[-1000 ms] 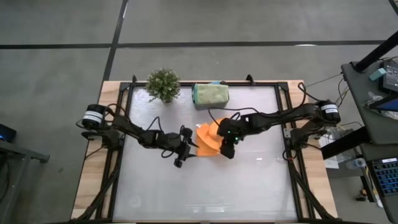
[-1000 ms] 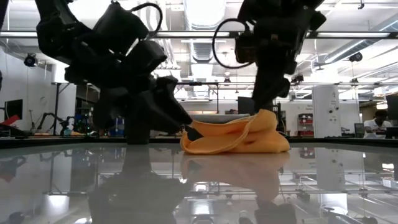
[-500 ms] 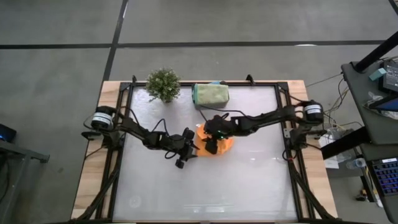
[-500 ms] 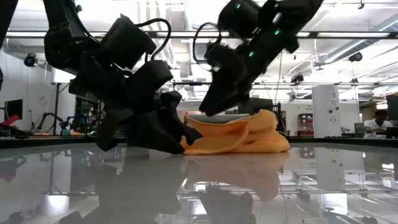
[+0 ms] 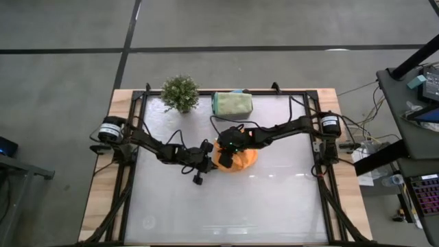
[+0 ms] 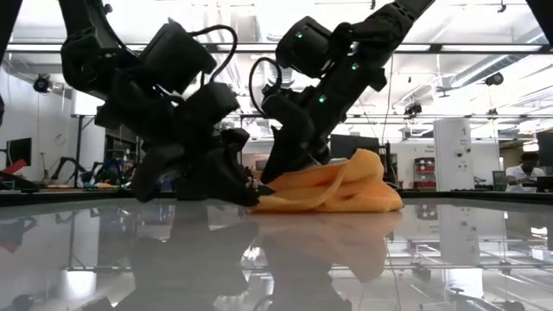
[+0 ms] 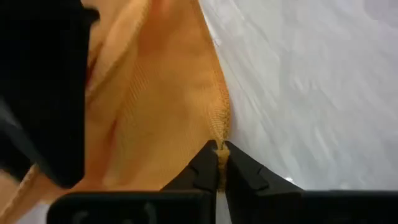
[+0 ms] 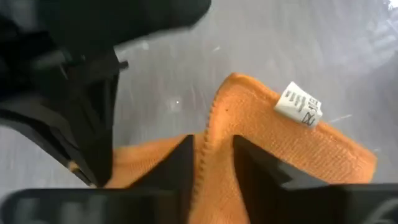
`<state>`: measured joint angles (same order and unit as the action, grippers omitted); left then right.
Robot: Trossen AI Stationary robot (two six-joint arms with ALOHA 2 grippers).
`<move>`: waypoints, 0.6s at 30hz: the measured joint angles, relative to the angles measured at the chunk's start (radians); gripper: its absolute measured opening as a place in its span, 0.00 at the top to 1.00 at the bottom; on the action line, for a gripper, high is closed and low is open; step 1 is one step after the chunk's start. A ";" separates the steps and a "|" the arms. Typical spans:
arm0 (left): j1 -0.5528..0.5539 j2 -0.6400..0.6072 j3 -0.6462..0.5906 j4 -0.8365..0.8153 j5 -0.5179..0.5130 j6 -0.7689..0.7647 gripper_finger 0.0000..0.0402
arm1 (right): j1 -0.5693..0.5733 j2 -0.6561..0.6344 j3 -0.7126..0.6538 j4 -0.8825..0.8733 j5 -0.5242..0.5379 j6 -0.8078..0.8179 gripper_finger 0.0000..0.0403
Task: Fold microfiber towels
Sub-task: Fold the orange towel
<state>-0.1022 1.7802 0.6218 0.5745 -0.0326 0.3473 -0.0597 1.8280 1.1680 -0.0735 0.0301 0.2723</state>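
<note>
An orange microfiber towel (image 5: 243,158) lies crumpled in loose folds at the middle of the glass table, with its white label (image 8: 300,106) facing up. My left gripper (image 7: 219,152) is at the towel's left side and shut on its edge. My right gripper (image 8: 211,158) reaches in from the right and slants down over the towel's left part. Its fingers stand a little apart, on either side of a raised hemmed edge (image 8: 206,134). In the low view the two grippers (image 6: 251,194) (image 6: 272,173) stand close together. My left gripper pinches the towel's hemmed edge (image 7: 219,138) between its two fingertips, coming in low from the table's left and slanting down. The towel lies slack on the glass beyond the fingers. Whether my right gripper touches the raised edge between its fingers, I cannot tell.
A small potted plant (image 5: 180,92) stands at the far edge. Beside it to the right lies a folded light green towel (image 5: 232,104). The glass tabletop (image 5: 226,206) runs on toward the near edge, inside a dark frame.
My right gripper has swung toward the table's left, sunk and tipped down onto the towel's left part. My left gripper has shut on the towel's edge while staying nearly in place. The towel has stayed where it was.
</note>
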 joint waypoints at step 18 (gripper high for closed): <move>0.000 -0.570 -0.001 -0.511 -0.120 0.003 1.00 | 0.000 -0.431 0.000 -0.241 0.247 -0.179 0.98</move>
<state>-0.1020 1.2103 0.6212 0.0631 -0.1526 0.3505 -0.0593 1.3973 1.1683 -0.3150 0.2769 0.0932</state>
